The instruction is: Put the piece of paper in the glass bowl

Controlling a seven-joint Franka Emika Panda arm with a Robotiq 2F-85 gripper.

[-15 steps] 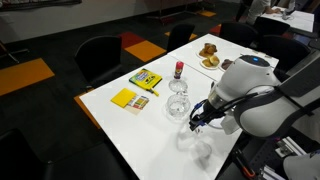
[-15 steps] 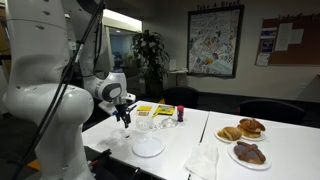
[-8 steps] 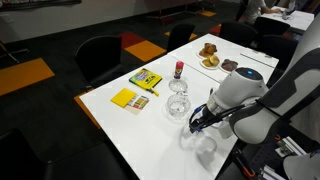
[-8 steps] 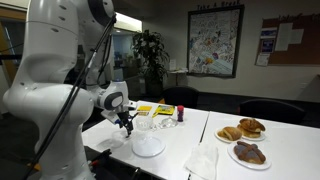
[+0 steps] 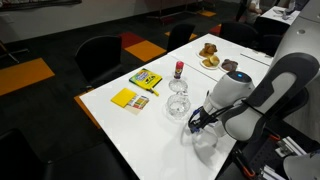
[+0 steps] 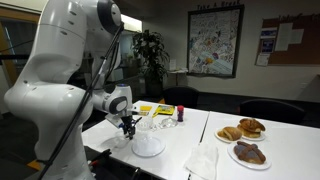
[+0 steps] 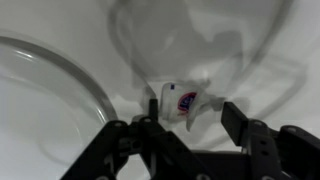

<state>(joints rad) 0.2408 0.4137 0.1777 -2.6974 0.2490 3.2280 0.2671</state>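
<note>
The piece of paper [image 7: 180, 102], a small crumpled white scrap with a red and blue mark, lies on the white table between my fingers, close to the left finger [image 7: 150, 125]. My gripper [image 7: 193, 115] is open, and the right finger stands apart from the scrap. The glass bowl [image 7: 200, 40] stands near the scrap. In both exterior views the gripper [image 5: 193, 124] [image 6: 127, 128] is down at the table beside the glass bowl [image 5: 178, 107]. The scrap is too small to make out there.
A round plate [image 7: 40, 110] [image 6: 148, 147] lies close beside the gripper. Yellow packets [image 5: 124, 98], a red-capped bottle [image 5: 179, 70], another glass [image 5: 180, 88] and plates of pastries [image 6: 240, 130] share the table. A napkin [image 6: 203, 160] lies near the front edge.
The arm's upper links have swung over and the gripper has dropped slightly toward the table. The bowl and plate have not moved.
</note>
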